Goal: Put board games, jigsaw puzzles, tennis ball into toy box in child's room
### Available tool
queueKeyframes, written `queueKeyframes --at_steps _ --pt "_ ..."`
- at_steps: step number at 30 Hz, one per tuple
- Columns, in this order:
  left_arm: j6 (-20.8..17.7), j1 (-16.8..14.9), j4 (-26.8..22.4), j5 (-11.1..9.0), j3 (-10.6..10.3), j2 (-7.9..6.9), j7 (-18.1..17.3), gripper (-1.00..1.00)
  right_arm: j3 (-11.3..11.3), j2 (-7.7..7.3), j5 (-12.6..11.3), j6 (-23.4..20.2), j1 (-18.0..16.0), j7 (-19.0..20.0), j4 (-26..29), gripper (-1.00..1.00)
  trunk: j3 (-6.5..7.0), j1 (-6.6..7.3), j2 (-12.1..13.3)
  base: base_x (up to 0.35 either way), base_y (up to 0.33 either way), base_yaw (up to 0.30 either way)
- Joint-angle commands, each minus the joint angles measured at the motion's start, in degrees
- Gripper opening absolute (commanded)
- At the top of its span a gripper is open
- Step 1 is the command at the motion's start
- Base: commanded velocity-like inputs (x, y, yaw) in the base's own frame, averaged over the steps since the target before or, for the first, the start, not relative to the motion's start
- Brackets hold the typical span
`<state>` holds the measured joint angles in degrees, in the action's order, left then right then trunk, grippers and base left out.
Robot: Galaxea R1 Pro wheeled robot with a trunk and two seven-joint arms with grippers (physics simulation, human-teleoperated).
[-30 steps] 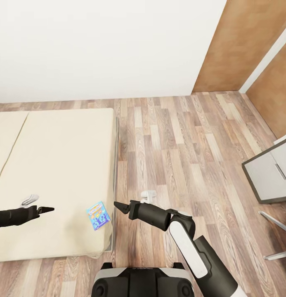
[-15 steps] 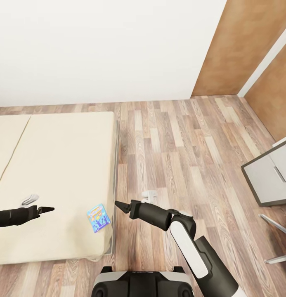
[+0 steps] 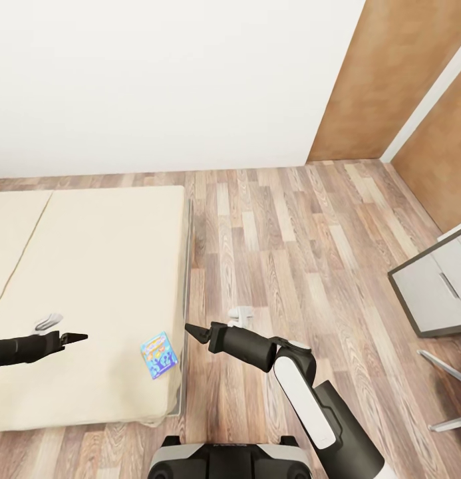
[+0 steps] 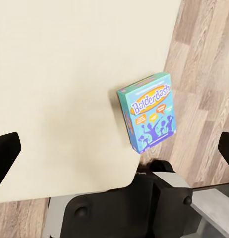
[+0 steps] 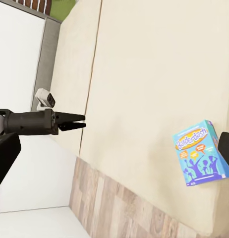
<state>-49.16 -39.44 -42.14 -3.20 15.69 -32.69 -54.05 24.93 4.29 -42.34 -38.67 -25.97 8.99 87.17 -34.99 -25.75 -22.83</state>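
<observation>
Lying flat near the bed's (image 3: pixel 90 279) right edge, close to its near corner, the teal-and-blue board game (image 3: pixel 158 355) sat between the two grippers and touched neither; in the left wrist view the board game (image 4: pixel 148 112) showed the title "Balderdash" on its lid, and in the right wrist view the box (image 5: pixel 201 159) had one corner cut off by a dark fingertip at the frame's edge. The left gripper (image 3: pixel 76 338) hovered over the mattress to the left of the box, its fingers standing apart, with a gap between the two tips in the right wrist view (image 5: pixel 75 122); the left wrist view showed two dark fingertips at opposite frame edges, so I could tell it was not closed. The right gripper (image 3: pixel 193 330) hung over the wood floor (image 3: pixel 283 266) just beside the bed's grey edge, its tips looking pressed together, though too small to be sure. The left arm was cut off at the frame's border. A grey-topped cabinet (image 3: pixel 433 283) and thin chair legs (image 3: pixel 446 392) were only partly in frame at the right. Compared with half a second before, the whole head view had shifted slightly, the bed and floor sitting lower in the picture, while both arms kept their poses.
</observation>
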Motion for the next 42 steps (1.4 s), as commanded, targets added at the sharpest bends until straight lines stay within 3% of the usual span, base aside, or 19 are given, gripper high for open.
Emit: queueKeyframes --at_steps 1,42 --pt "-0.5 -0.03 0.0 -0.31 0.02 -0.01 -0.06 1.0 -0.06 0.02 0.07 -0.27 -0.01 0.15 0.04 1.0 0.03 -0.03 -0.09 0.0 0.0 0.0" --pt "-0.5 -0.03 -0.05 -0.31 0.0 -0.01 -0.45 1.0 -0.85 0.0 0.07 -0.27 -0.03 0.24 0.2 1.0 3.89 -0.03 -0.09 0.0 0.0 0.0"
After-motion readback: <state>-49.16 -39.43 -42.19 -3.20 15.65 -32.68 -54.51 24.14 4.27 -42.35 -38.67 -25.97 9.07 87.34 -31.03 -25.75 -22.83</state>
